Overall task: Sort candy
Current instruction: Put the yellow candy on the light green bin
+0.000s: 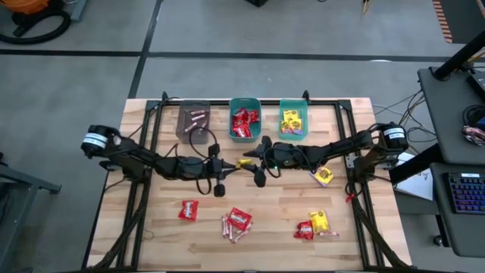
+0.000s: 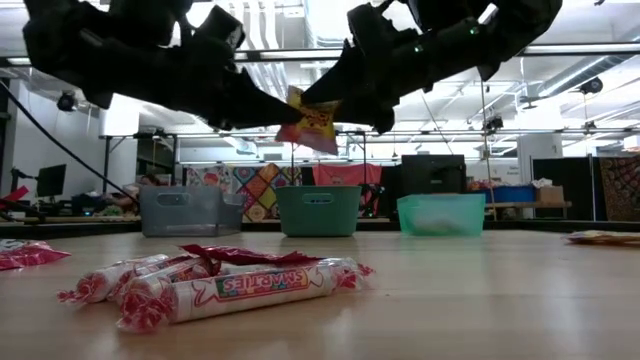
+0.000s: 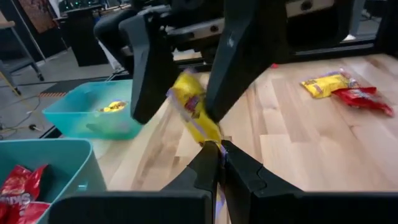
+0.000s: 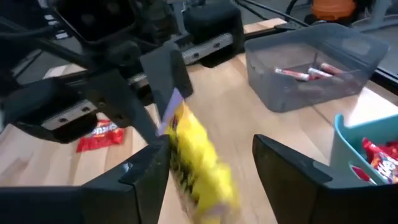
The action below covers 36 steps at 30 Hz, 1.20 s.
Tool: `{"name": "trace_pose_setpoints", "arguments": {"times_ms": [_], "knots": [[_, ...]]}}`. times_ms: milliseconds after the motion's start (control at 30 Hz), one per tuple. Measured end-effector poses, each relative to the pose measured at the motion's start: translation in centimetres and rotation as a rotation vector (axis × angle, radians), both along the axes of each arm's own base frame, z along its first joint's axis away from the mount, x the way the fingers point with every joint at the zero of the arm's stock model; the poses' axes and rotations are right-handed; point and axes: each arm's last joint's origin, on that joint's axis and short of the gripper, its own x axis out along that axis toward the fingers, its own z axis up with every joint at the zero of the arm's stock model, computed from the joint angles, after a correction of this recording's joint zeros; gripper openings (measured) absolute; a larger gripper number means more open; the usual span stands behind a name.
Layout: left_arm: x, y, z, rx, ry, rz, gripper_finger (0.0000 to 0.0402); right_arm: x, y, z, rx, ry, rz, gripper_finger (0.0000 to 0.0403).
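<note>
Mid-handover above the counter's middle: my left hand (image 3: 219,163) is clamped on the yellow candy packet (image 3: 194,112), and my right hand (image 1: 256,152) stands spread around it, not gripping. Next, I reckon, the right must close before the left lets go, then carry it to the far-right teal bin (image 1: 293,119) holding yellows.

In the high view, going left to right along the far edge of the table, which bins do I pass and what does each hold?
Grey bin with pinkish-red stick pieces → teal bin with red packets → lighter teal bin with yellow packets.
</note>
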Motion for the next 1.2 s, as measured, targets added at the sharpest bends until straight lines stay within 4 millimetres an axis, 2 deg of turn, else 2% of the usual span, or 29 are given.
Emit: {"name": "trace_pose_setpoints", "arguments": {"times_ms": [100,233,600,867,1033,1200], "knots": [[0.5,-0.1,0.0,0.005,-0.002,0.006,0.0,0.0,0.1,-0.2,0.009,0.017,0.049,0.0204],[0.1,0.0,0.1,0.004,-0.004,0.008,0.0,-0.1,0.2,-0.2,0.007,0.03,0.076,0.0168],[-0.5,0.1,0.1,-0.001,0.004,0.011,0.0,-0.1,0.2,-0.4,-0.032,0.054,0.098,0.002],[-0.7,0.2,0.3,-0.028,0.01,0.017,0.0017,-0.6,0.1,0.3,-0.003,0.05,0.102,0.0014],[-1.5,0.3,0.8,-0.023,0.069,0.018,0.0046,-2.2,-1.8,1.5,0.088,0.124,-0.01,0.0014],[-2.7,0.5,2.2,-0.018,0.097,0.018,0.006,-5.6,-6.6,2.4,0.197,0.27,-0.279,0.0013]]}}
